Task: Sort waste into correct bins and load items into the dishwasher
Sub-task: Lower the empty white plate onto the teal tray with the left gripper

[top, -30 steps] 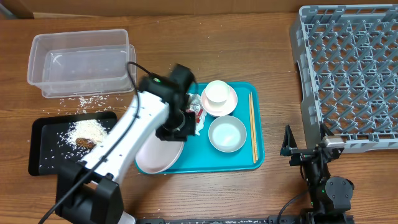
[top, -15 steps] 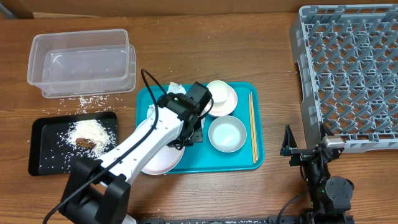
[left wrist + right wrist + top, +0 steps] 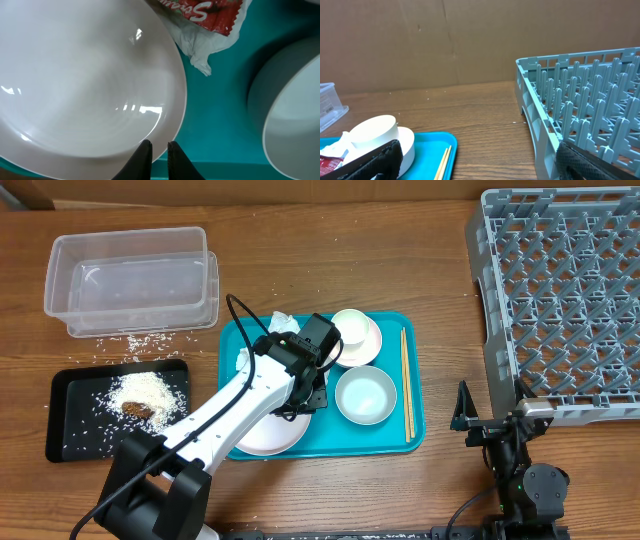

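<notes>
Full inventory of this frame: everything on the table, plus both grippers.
clear tub: 1, clear, far left
black tray: 1, black, front left
rice: white, heap in black tray, loose grains around it
food scrap: 1, brown, in black tray
teal tray: 1, teal, centre
white plate: 1, white, teal tray's left side
napkin: 1, white, teal tray's far-left corner
wrapper: 1, red, atop napkin
far bowl: 1, white, teal tray, under cup
cup: 1, white, in far bowl
near bowl: 1, white, teal tray, front
chopsticks: 1 pair, light wood, teal tray's right edge
dish rack: 1, grey, right
left gripper: slightly open, at white plate's rim
right gripper: open, front right
</notes>
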Available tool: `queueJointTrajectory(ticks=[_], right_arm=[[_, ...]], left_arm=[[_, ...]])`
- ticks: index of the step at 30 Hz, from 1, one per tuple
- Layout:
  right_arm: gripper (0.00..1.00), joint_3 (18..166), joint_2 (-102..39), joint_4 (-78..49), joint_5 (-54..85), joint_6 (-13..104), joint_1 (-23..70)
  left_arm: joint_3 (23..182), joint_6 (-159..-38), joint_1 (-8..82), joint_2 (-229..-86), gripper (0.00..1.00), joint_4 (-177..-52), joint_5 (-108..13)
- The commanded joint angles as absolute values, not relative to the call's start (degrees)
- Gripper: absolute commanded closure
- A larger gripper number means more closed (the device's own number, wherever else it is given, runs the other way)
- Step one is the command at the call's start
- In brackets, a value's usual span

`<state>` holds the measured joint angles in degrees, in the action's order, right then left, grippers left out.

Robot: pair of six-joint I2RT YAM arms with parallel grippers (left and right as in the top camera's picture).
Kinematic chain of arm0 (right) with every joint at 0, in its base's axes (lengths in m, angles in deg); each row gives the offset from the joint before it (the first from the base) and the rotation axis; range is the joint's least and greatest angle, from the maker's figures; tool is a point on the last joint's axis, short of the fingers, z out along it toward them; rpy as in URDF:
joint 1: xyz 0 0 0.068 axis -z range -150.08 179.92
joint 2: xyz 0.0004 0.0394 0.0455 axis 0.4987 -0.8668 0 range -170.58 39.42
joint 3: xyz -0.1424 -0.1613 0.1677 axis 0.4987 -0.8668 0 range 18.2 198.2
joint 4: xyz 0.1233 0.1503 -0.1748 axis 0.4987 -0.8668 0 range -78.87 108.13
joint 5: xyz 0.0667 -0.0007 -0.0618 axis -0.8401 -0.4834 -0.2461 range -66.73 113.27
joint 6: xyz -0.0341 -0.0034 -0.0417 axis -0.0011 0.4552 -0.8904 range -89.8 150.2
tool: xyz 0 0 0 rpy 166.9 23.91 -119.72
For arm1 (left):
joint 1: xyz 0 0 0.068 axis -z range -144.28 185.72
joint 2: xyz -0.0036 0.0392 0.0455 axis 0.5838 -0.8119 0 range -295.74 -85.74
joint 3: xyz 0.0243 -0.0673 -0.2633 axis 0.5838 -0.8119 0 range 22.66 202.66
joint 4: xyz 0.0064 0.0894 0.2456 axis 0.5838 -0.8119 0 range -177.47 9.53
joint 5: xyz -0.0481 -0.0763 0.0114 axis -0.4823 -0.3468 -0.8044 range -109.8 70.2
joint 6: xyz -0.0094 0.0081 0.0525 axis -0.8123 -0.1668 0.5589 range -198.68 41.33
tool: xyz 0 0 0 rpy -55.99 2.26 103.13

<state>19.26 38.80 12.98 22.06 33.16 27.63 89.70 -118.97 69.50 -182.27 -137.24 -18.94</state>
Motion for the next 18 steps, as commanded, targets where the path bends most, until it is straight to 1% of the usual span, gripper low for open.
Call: queueJointTrajectory(ticks=[1, 4, 6, 7, 8, 9, 10, 13, 15, 18], right_arm=[[0.0, 18.7, 39.3, 13.3, 22.4, 33.2, 27.8], [0.0, 18.7, 39.3, 13.3, 22.4, 33.2, 27.8], [0.0, 18.7, 39.3, 13.3, 22.4, 33.2, 27.8], [0.0, 18.7, 39.3, 13.3, 22.4, 33.2, 27.8], [0.0, 18.7, 39.3, 13.3, 22.4, 33.2, 27.8], [0.0, 18.7, 39.3, 13.3, 22.4, 33.2, 27.8], [0.0, 18.7, 39.3, 13.3, 22.4, 33.2, 27.8], [0.0, 18.7, 39.3, 13.3, 22.4, 33.2, 27.8], [0.0, 18.7, 39.3, 13.3, 22.4, 33.2, 27.8], [0.0, 18.7, 39.3, 13.3, 22.4, 33.2, 27.8]], left_arm=[[90.8, -115.6, 69.8, -181.6, 0.83, -137.1, -19.3], [93.7, -114.5, 69.2, -181.6, 0.78, -138.4, -17.1], [96.5, -114.5, 68.1, -181.6, 0.72, -139.3, -14.8], [97.9, -114.5, 67.4, -181.6, 0.58, -139.3, -14.2], [99.1, -114.5, 66.6, -181.6, 0.41, -139.0, -13.7], [99.9, -114.6, 65.9, -181.6, 0.28, -138.4, -13.6], [100.7, -114.6, 64.9, -181.6, 0.23, -137.3, -13.6], [101.1, -116.1, 62.1, -181.6, 0.21, -133.2, -13.5], [101.0, -120.6, 60.2, -181.9, 0.21, -131.6, -13.2], [101.0, -128.3, 58.0, -183.1, 0.24, -131.0, -13.2]])
